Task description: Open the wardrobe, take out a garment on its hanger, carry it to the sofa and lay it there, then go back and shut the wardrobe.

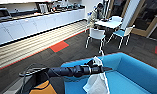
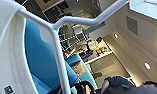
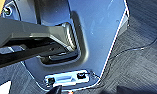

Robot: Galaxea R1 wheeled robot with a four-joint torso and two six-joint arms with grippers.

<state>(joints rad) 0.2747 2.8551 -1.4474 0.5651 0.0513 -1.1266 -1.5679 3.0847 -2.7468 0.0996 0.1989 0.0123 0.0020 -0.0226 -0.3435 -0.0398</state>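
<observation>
From the head camera, the left gripper [image 1: 102, 68] was open at the hanger [image 1: 102, 53], the shirt [image 1: 97, 81] drooping beneath it over the sofa [image 1: 134, 75]. The left wrist camera showed the hanger's bars [image 2: 59, 50] close up. The right gripper was open.

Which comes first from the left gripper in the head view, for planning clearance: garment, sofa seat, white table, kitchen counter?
From the left gripper:
1. Garment, hanging at it.
2. Sofa seat, just below.
3. White table, beyond the chairs.
4. Kitchen counter, far left wall.
</observation>
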